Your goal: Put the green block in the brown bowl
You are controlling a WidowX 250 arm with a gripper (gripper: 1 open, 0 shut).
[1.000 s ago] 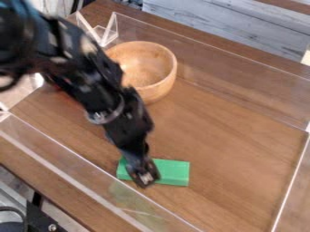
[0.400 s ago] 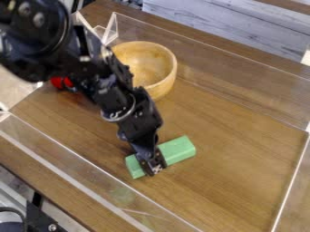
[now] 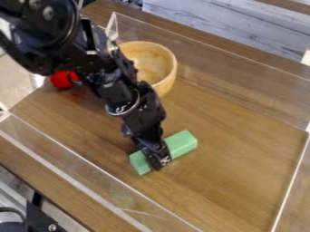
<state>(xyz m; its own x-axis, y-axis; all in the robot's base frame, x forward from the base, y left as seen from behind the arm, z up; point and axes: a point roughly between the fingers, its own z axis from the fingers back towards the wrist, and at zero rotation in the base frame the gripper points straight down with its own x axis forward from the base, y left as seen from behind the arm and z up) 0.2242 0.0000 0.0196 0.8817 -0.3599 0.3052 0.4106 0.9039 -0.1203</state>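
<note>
The black robot arm (image 3: 85, 54) comes in from the top left and reaches down across the wooden table (image 3: 230, 118). It bends in the middle, and its last part tips steeply down toward the near side of the table. At its tip the gripper (image 3: 155, 156) points almost straight down. Its dark fingers (image 3: 159, 160) sit on both sides of the green block (image 3: 169, 149), near the block's left end, and they are pinching it. The green block is a flat, light green slab. It lies at a slant, with its right end higher in the picture than its left end. It is low over the table, and it is hard to tell if its underside rests on the wood or is a little bit up. The brown bowl (image 3: 151, 68) stands well apart from the block, farther back on the table and up behind the arm. It is round, made of light wood, and part of its left side is hidden by the arm. A small red round toy (image 3: 61, 80) peeks out at the left, just beside the arm. Clear plastic walls (image 3: 67, 159) stand around the table edge, with one running close to the block on the near side.
</note>
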